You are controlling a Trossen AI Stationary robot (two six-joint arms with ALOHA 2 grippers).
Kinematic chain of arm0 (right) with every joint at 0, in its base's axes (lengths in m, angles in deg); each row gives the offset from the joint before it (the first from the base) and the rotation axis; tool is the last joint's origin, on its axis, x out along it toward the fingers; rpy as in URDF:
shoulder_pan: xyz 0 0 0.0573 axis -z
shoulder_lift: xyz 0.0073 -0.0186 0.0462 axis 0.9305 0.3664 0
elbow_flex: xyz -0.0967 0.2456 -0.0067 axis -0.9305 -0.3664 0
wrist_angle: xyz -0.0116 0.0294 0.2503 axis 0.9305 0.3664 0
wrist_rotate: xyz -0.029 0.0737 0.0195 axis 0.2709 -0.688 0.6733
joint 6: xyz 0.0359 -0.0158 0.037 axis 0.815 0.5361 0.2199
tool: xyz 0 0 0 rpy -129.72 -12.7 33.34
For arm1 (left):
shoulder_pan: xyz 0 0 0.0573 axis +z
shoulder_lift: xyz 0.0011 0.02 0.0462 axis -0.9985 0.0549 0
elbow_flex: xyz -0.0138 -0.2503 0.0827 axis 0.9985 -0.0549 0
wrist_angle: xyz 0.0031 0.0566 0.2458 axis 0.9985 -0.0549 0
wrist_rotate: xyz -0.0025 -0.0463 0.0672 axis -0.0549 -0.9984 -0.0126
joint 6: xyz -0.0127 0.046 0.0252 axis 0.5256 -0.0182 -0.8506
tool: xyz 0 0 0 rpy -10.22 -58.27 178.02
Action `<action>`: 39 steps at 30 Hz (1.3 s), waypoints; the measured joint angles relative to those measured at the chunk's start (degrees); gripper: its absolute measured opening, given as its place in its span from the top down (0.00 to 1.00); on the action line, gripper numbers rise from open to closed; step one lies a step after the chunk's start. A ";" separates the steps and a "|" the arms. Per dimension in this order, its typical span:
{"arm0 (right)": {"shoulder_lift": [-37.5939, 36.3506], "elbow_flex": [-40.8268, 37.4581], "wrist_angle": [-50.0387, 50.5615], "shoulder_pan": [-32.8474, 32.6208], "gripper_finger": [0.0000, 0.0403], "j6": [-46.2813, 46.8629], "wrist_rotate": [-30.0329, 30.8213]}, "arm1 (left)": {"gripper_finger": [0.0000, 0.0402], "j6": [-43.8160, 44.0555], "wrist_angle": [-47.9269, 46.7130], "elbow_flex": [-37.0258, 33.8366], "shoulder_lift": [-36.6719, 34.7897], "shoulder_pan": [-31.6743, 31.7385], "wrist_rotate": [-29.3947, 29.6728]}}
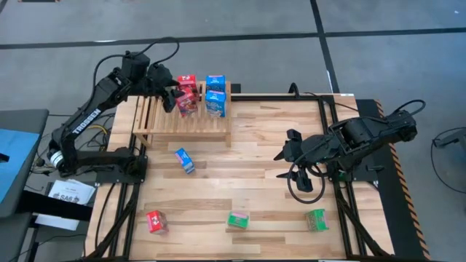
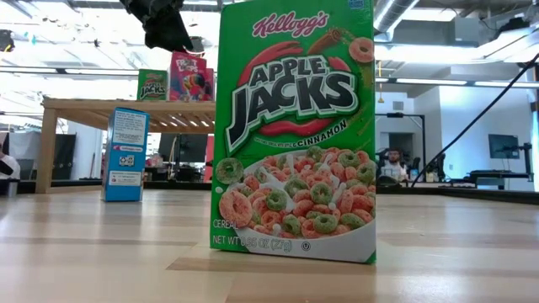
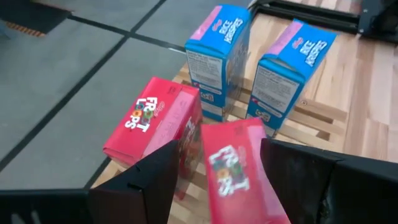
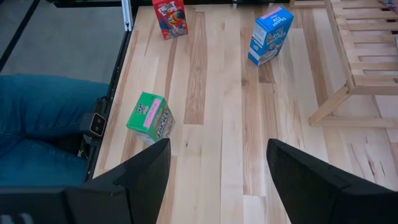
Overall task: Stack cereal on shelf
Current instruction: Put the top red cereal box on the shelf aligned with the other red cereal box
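Observation:
The wooden shelf (image 1: 182, 120) stands at the table's far left. On its slatted top, two red cereal boxes (image 1: 187, 91) and two blue ones (image 1: 215, 94) stand upright on their bottoms. My left gripper (image 3: 221, 149) is open at the nearer red box (image 3: 239, 174), with one finger on either side of its top. The other red box (image 3: 155, 121) and the blue boxes (image 3: 217, 56) stand beyond it. My right gripper (image 1: 291, 156) hangs open over the table's right half, with nothing between its fingers (image 4: 217, 180). My left gripper comes slanting down over the nearer red box's top (image 3: 230, 140). A gap shows between one finger (image 3: 155, 177) and the box. The other finger (image 3: 298, 174) stands right at the box's side, and I cannot tell whether it touches.
Loose boxes are on the table: a blue one (image 1: 185, 160) in front of the shelf, a red one (image 1: 156, 221) near left, and two green ones (image 1: 238, 218) (image 1: 317, 219) along the near edge. A person's leg (image 4: 43, 130) shows beside the table.

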 joint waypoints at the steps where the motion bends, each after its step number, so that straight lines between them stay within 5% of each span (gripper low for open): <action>1: -0.01 0.00 0.00 0.00 0.28 0.00 0.00 | 0.46 0.31 0.08 0.00 -0.32 0.00 0.00; 18: 0.00 0.00 0.00 0.00 0.28 0.00 0.00 | 0.46 4.80 -11.50 -0.13 -12.22 -0.66 -5.07; 23: 0.00 0.00 0.00 0.00 0.28 0.00 0.00 | 0.46 7.31 -12.34 -5.38 -16.60 -4.03 -5.54; 31: 0.00 0.00 -0.02 0.00 0.28 0.00 0.00 | 0.46 8.77 -3.64 -18.72 -20.12 -7.50 1.70; 39: 0.00 -0.01 0.00 0.00 0.28 0.00 0.00 | 0.46 8.81 3.03 -23.67 -18.04 -7.50 7.45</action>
